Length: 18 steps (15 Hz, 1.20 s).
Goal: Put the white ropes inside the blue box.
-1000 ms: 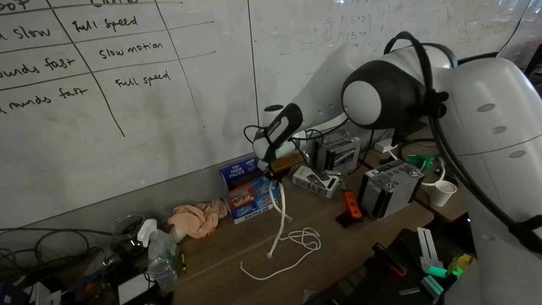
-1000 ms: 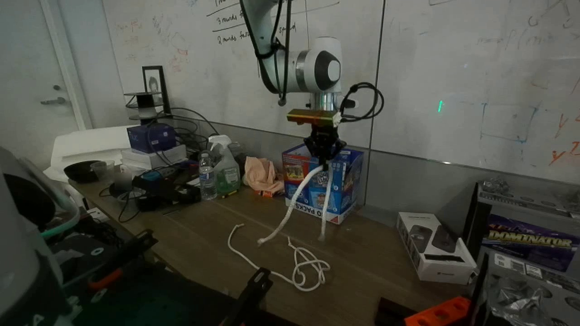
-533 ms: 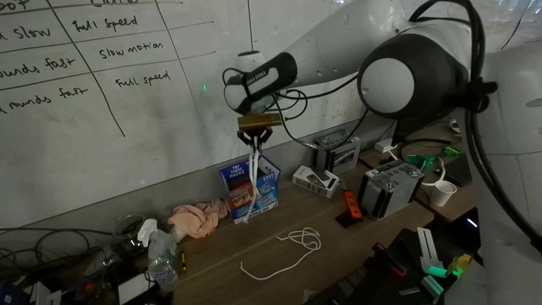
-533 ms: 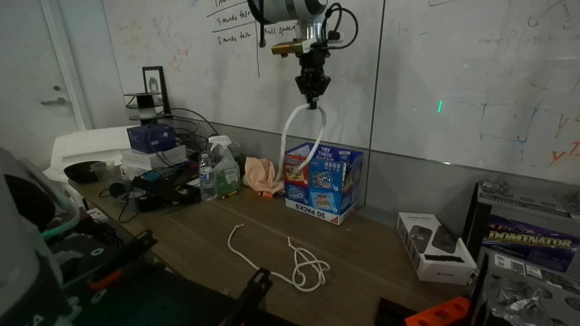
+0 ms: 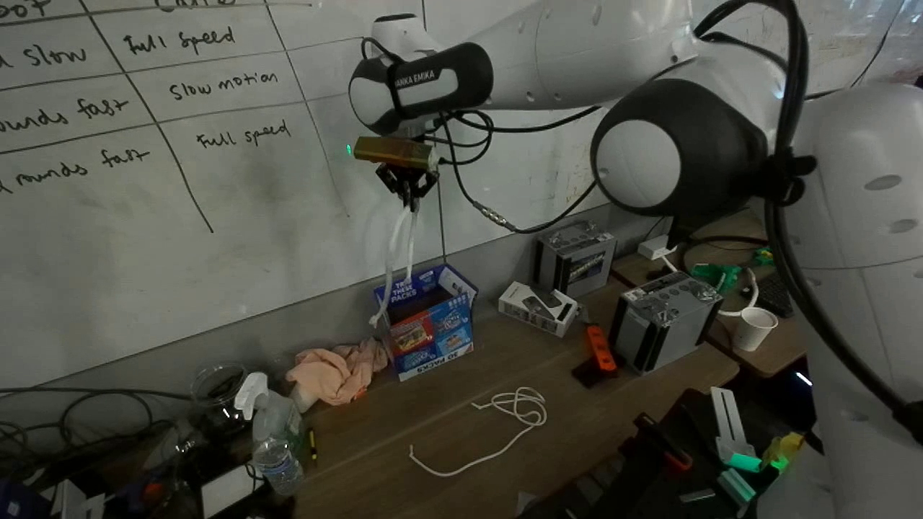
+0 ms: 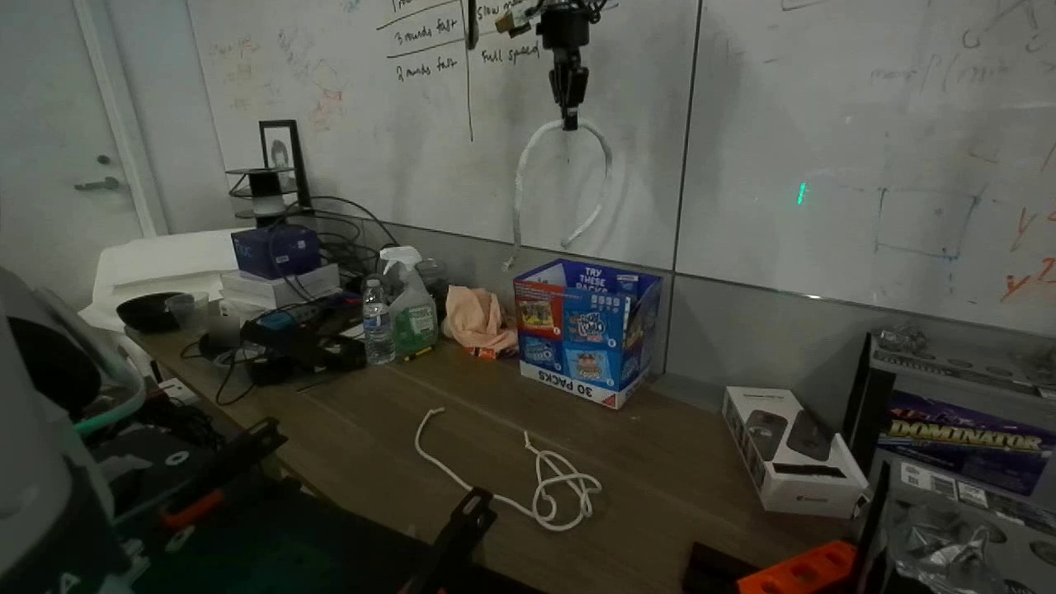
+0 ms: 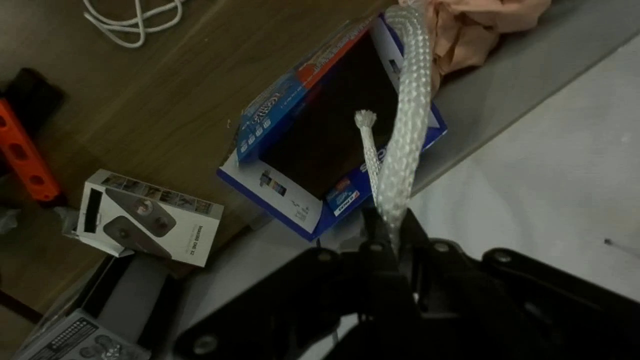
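My gripper (image 5: 411, 205) is shut on the middle of a thick white rope (image 5: 391, 254), high above the blue box (image 5: 433, 335). In an exterior view the gripper (image 6: 569, 122) holds the rope (image 6: 519, 186) with both ends hanging. One end hangs by the box's left edge, the other above the box (image 6: 590, 338). In the wrist view the rope (image 7: 407, 107) rises from the fingertips (image 7: 393, 227) in front of the open box (image 7: 280, 112); its dark inside shows no rope. A thinner white rope (image 5: 497, 453) lies loosely looped on the table, also in the wrist view (image 7: 131, 45).
A peach cloth (image 5: 339, 371), a spray bottle (image 5: 270, 411) and a water bottle (image 6: 378, 322) stand left of the box. A white product box (image 5: 537, 308), an orange tool (image 5: 600, 349) and grey boxes (image 5: 663, 321) are right. The whiteboard (image 6: 784, 148) is close behind.
My gripper has risen with the thick rope from in front of the box to well above it, moving mostly straight up in both exterior views. The thin rope and the box have not moved.
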{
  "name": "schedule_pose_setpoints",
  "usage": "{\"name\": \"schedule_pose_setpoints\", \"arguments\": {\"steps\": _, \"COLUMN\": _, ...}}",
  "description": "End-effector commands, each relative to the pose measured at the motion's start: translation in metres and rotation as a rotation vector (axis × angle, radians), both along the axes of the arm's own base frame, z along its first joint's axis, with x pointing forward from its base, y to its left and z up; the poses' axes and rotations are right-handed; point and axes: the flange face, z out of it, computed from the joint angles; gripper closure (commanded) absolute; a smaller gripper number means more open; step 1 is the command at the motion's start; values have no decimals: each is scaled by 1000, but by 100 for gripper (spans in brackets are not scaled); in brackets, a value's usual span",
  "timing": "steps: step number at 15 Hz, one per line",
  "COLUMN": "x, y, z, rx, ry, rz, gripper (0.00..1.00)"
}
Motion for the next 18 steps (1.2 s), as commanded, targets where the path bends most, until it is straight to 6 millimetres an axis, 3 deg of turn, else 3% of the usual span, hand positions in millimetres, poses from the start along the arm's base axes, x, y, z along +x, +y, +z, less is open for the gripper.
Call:
{"name": "schedule_pose_setpoints", "arguments": {"steps": 1, "x": 27, "y": -10, "z": -8, "rx": -36, "ry": -72, "rz": -176, "gripper": 97}}
{"name": "schedule_pose_setpoints", "arguments": {"steps": 5, "x": 41, "y": -19, "z": -18, "rx": -116, "ry": -138, "rz": -341, "gripper": 97}}
{"name": "schedule_pose_setpoints", "arguments": {"steps": 7, "x": 46, "y": -23, "z": -14, "rx": -171, "ry": -179, "rz": -409, "gripper": 97}}
{"name": "schedule_pose_setpoints", "arguments": {"steps": 13, "x": 43, "y": -30, "z": 27, "rx": -342, "ry": -290, "rz": -580, "gripper": 97}}
{"name": "schedule_pose_setpoints", "arguments": {"steps": 16, "x": 35, "y": -30, "z": 22, "rx": -355, "ry": -194, "rz": -569, "gripper": 97}}
{"name": "schedule_pose_setpoints", "arguments": {"steps": 18, "x": 32, "y": -31, "z": 7, "rx": -335, "ry": -113, "rz": -558, "gripper": 97}}
